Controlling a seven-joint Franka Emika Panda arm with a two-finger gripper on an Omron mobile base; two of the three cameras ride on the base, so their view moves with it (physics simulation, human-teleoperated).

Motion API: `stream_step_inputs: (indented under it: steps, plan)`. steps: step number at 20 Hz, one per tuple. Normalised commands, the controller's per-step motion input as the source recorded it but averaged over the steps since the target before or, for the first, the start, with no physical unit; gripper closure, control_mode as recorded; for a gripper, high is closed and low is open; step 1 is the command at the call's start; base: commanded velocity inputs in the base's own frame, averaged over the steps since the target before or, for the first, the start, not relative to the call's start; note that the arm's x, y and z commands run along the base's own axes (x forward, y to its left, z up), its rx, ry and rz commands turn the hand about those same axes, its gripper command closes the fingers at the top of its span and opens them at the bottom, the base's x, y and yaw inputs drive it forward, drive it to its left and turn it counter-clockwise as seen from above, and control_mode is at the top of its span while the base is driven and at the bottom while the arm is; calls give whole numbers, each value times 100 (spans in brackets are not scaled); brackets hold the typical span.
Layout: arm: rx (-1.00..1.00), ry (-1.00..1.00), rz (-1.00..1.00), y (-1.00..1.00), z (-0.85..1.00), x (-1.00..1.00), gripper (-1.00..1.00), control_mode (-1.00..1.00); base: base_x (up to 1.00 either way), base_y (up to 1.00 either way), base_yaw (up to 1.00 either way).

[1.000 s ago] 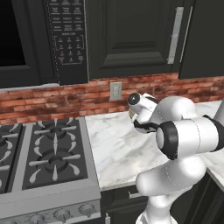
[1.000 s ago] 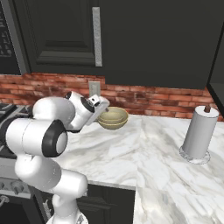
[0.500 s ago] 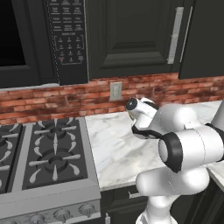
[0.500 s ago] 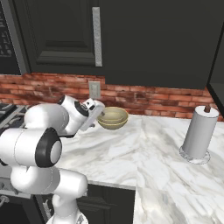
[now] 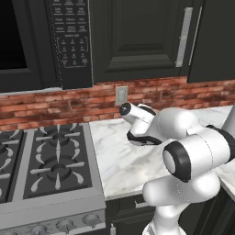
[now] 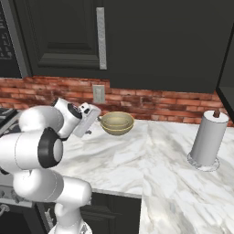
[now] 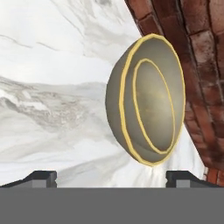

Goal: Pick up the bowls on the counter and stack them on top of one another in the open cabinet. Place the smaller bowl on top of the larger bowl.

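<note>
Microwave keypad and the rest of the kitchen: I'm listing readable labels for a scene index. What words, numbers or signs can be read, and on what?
Microwave keypad: rows of small pale button markings, too small and blurred to read.
Paper towel roll: no print.
Bowl: no print or marking.
Wall outlet: no lettering.
Cabinet doors, brick backsplash and counter: no text or signs.
So nothing legible anywhere.
</note>
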Motion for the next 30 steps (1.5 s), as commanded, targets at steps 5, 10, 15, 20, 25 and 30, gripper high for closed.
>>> stream_step_inputs:
  steps: [5,10,15,20,25,30]
  plan:
    - [-3,8,0,23,0,0,-100,-100,0,0,0]
    - [0,2,0,6,0,0,-100,-100,0,0,0]
    - [0,0,0,2,0,0,-100,-100,0,0,0]
    - [0,0,0,0,0,0,-100,-100,0,0,0]
    - [0,0,0,0,0,5,-100,-100,0,0,0]
    - [0,0,-1,0,0,16,-100,-100,0,0,0]
